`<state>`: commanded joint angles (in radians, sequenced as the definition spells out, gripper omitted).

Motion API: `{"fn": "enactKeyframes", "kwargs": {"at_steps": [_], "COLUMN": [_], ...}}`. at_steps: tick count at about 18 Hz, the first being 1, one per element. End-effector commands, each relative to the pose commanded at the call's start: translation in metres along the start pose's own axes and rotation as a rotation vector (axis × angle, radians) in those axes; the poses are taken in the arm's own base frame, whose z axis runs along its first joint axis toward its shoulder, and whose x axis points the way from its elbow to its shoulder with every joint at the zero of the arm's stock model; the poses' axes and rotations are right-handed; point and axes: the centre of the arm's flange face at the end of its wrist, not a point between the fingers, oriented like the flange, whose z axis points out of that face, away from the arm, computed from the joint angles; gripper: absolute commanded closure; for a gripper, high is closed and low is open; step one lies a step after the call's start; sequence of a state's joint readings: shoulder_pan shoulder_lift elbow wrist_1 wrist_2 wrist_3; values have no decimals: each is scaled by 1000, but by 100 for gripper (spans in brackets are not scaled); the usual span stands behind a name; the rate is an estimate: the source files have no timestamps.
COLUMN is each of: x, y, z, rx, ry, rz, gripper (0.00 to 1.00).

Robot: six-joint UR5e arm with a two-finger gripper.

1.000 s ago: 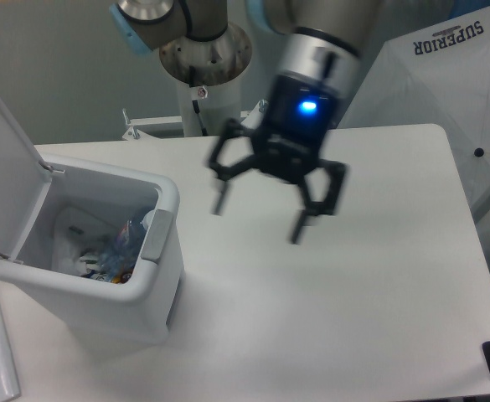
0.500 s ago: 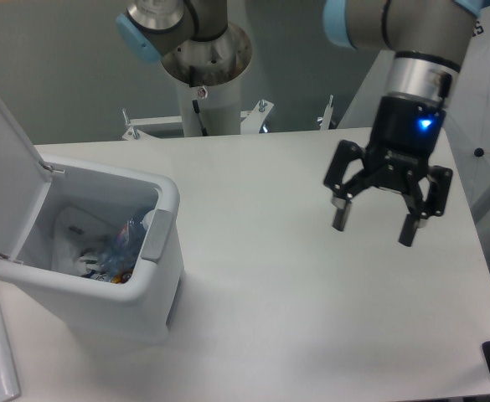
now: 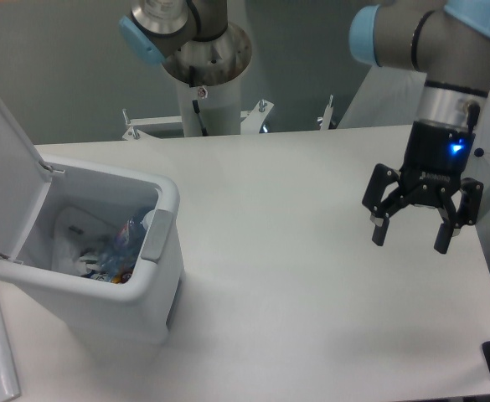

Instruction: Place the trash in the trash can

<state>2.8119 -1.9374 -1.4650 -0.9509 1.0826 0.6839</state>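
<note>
**Hand empty at far edge, trash looks binned**

Hand [image 3: 419, 235], black two-finger type w/ blue light on its body, hangs spread wide over the right side of the white worktop [image 3: 295, 276], fingers pointing down, nothing between them and touching nothing. It sits on the grey-and-blue arm coming in from top right, well apart from the bin.

Largest first: worktop carries only one thing in view, the white rectangular plastic trash can [image 3: 102, 251] w/ rounded rim at the left. Its flat white hinged lid [image 3: 6, 172] stands tilted open to the left; a grey tab [image 3: 156, 236] sits on the side facing the hand.

Inside the can, low down: crushed clear plastic bottle [image 3: 129, 239] w/ bluish label leaning toward the tab side, and beside it a pale crumpled translucent wrapper [image 3: 79, 255]. Contents are small and jumbled, so can't sort every bit; green bit not made out.

Progress, as a judgement: both pieces appear to be in the can, none seen on the worktop, so placing looks done. What's left, if anything: maybe parking the arm or shutting the lid, tho the task doesn't ask for that. Low risk now, since hand is free and away from the can.
</note>
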Motion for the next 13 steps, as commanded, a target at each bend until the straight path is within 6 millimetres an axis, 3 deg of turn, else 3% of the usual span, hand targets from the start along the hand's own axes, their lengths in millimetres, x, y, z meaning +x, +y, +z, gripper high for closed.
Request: {"fn": "enactKeyframes", "kwargs": {"at_steps": [5,8,11,13], "x": [4,21,27,31], "y": [12,9,15,15], "z": [14,22,26,28], "rx": [-176,-303,-450,-476], "ry": [-78,-116,-53,-40], "rz": [105,177,415,477], "gripper": [0,0,0,0]}}
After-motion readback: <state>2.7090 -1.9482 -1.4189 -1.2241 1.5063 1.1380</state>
